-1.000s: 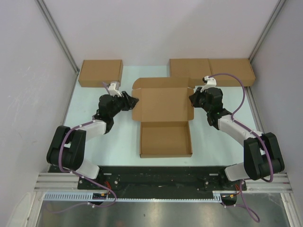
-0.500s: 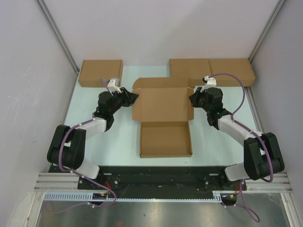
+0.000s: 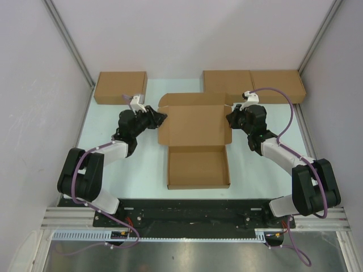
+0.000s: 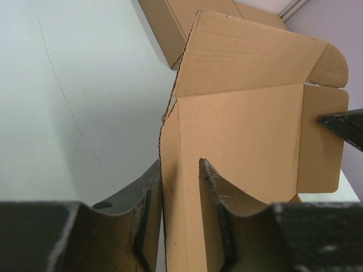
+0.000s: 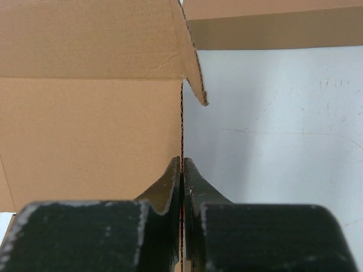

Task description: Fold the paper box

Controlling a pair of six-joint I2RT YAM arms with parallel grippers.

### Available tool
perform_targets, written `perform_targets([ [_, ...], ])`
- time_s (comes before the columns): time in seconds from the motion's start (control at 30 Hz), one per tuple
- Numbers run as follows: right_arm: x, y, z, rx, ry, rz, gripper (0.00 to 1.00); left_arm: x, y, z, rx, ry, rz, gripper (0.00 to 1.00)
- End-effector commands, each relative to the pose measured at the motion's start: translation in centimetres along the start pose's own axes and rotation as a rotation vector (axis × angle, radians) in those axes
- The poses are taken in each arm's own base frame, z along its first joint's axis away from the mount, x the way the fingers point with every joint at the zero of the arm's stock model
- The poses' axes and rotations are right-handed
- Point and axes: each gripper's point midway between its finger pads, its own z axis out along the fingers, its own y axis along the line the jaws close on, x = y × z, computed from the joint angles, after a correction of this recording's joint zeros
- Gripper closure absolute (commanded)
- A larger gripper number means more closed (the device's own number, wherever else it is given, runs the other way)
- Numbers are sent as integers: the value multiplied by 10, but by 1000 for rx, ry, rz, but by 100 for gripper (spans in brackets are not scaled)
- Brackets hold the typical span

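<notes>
Left wrist view: my left gripper (image 4: 178,165) straddles the near side flap of the paper box (image 4: 244,124), jaws apart, not clamped. Lid runs crosswise between my arms, over to my right gripper (image 5: 182,161) — pinched shut on the opposite flap.

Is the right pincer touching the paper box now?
Touching. The right wrist view shows the right pincer shut on a side edge of the paper box, with no gap on either side.
</notes>
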Motion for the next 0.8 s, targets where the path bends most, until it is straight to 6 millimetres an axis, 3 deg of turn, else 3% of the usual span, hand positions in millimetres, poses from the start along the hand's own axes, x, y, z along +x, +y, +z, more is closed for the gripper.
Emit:
perform_targets([
  [0.0,-26,12,1,-27,-62,-14,100,-6,-7,1,22,-18,22,69],
  [0.13,-26,12,0,-23,-64,-11,100,-5,-9,1,23,-24,28,93],
  [0.2,-28,11,-1,-15,-68,-13,100,-5,-11,1,17,-29,40,99],
  [0.4,-28,7,-8,82,-83,-16,100,-3,-30,-6,-45,-79,116,100],
  [0.47,-30,11,-13,111,-97,-17,100,-13,-33,-12,-88,-143,123,100],
  [0.5,-32,6,-16,157,-111,-19,100,-7,-37,-15,-92,-145,124,100],
  [0.6,-34,16,-24,192,-159,-38,100,-13,-45,-26,-128,-230,119,100],
  [0.63,-33,19,-27,193,-168,-40,100,-23,-53,-32,-123,-282,119,100],
  [0.7,-31,25,-34,205,-199,-44,100,-22,-57,-38,-152,-323,133,100],
  [0.73,-29,28,-36,209,-209,-48,100,-32,-66,-43,-136,-378,136,100],
  [0.77,-22,26,-39,216,-210,-57,100,-29,-67,-47,-142,-390,167,100],
])
